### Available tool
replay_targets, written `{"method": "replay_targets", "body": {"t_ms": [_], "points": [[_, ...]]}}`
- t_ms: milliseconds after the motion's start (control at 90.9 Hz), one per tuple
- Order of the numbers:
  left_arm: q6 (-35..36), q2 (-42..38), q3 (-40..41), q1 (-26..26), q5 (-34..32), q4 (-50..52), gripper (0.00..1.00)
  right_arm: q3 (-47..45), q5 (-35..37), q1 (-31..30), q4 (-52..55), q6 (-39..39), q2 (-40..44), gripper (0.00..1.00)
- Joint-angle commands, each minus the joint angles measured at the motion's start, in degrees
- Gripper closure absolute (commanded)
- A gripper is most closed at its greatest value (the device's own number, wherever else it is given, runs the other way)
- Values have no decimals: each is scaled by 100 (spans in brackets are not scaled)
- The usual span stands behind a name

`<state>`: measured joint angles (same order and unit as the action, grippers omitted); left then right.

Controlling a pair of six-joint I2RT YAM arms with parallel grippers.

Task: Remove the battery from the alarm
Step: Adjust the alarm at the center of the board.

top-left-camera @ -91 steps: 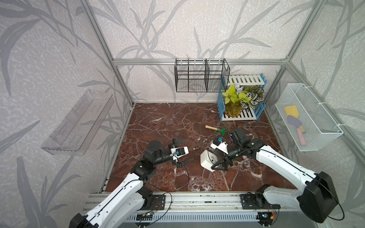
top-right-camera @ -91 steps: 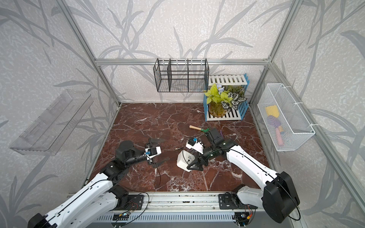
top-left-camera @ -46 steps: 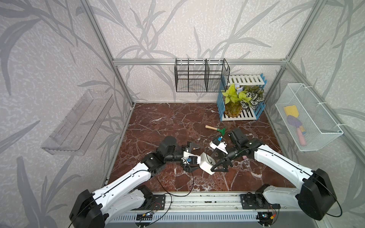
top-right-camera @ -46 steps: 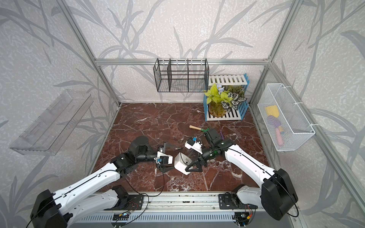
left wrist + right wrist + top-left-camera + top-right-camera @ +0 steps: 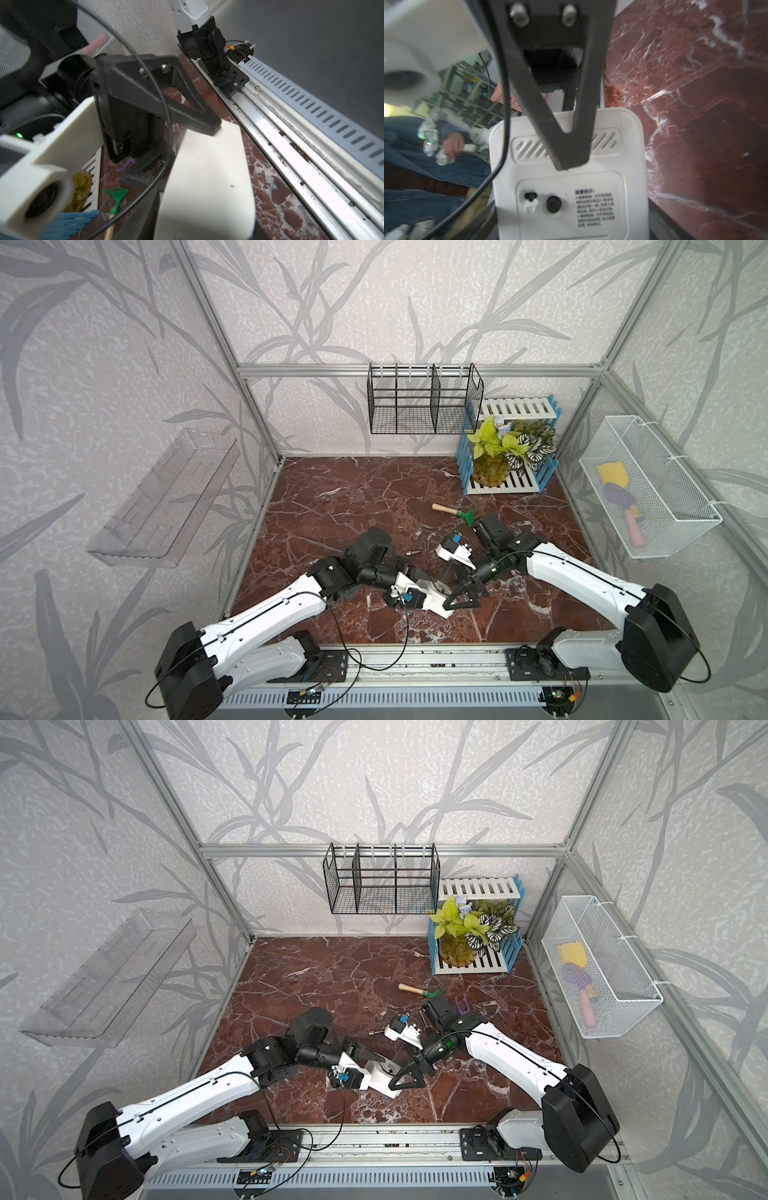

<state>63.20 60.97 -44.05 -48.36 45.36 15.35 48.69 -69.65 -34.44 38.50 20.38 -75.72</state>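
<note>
Near the 6 o'clock edge of the desk [image 5: 353,497], the alarm [image 5: 441,606] is held tilted by the right gripper [image 5: 460,596], whose jaws are spread wide, with one of them pressed on the vented back. The left gripper [image 5: 430,589] is what has changed within the last second: it has been swung in from 9 o'clock and narrowed from wide onto the alarm's side edges. The alarm is thus braced by both arms, which is judged to steady it for work on its back. A tiny cylinder, judged to be the battery [image 5: 412,552], lies on the desk at 11 o'clock from the alarm, so removal may already be done.
</note>
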Motion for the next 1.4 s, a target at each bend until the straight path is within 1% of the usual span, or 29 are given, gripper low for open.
{"method": "replay_targets", "body": {"t_ms": [0,33,99,165,209,220,231,253,363,451,506,605,649,671,693,715,770,836,924,979,1067,1177,1221,1309,1386], "points": [[-343,58,-207,-67,257,316,63,144,123,-63,-228,223,53,32],[-359,49,-196,-66,238,360,68,129,177,-63,-237,229,76,27],[-422,9,-160,-62,211,388,70,92,429,-63,-295,149,141,18],[-521,-30,-112,-64,182,380,75,9,614,-63,-454,1,278,14],[-620,-66,-79,-59,132,350,75,-76,734,-63,-622,-113,393,11],[-644,-76,-65,-55,123,348,75,-95,764,-59,-658,-157,432,6],[-665,-85,-49,-53,113,347,75,-118,793,-57,-694,-188,469,2],[-698,-98,-22,-56,96,355,75,-139,849,-51,-745,-246,543,0],[-806,-191,138,-34,18,407,77,-410,977,84,-1143,-585,974,1],[-893,-293,190,10,-44,440,78,-746,1339,157,-1358,-868,1410,1],[-1067,-427,190,38,-133,382,78,-933,1504,211,-1407,-994,1665,1],[-1262,-588,319,110,-214,299,79,-1221,1655,535,-1715,-1487,2063,1],[-1370,-531,410,127,-271,266,79,-1393,1971,696,-2101,-1882,2308,1],[-1488,-480,438,125,-319,213,78,-1471,2306,737,-2259,-2023,2442,1],[-1662,-353,449,132,-371,159,78,-1576,2570,761,-2483,-2283,2585,1],[-1866,-218,437,135,-430,127,77,-1659,3073,776,-2691,-2585,2702,1],[-2197,285,274,138,-499,280,77,-1783,4039,797,-3016,-3125,3021,1],[-2310,1025,-210,138,-422,833,77,-1853,5024,796,-3144,-3482,3300,1],[-2153,1900,-1028,136,-361,1680,78,-2013,6048,797,-3173,-3688,3754,1],[-2034,2326,-1496,146,-369,2254,77,-2152,6421,805,-3202,-3683,4089,1],[-2039,3185,-2239,185,-328,3055,77,-2275,6977,815,-2993,-3689,4520,1],[-1948,4037,-2919,241,152,3606,76,-2329,7281,831,-2713,-3698,4886,1],[-1876,4443,-3217,252,229,3832,75,-2313,7450,826,-2603,-3703,4973,1],[-1817,5142,-3795,271,129,4126,75,-2327,7869,831,-2500,-3678,5227,1],[-1834,5678,-4372,333,-54,4376,75,-2325,8024,833,-2456,-3545,5423,1]]}}
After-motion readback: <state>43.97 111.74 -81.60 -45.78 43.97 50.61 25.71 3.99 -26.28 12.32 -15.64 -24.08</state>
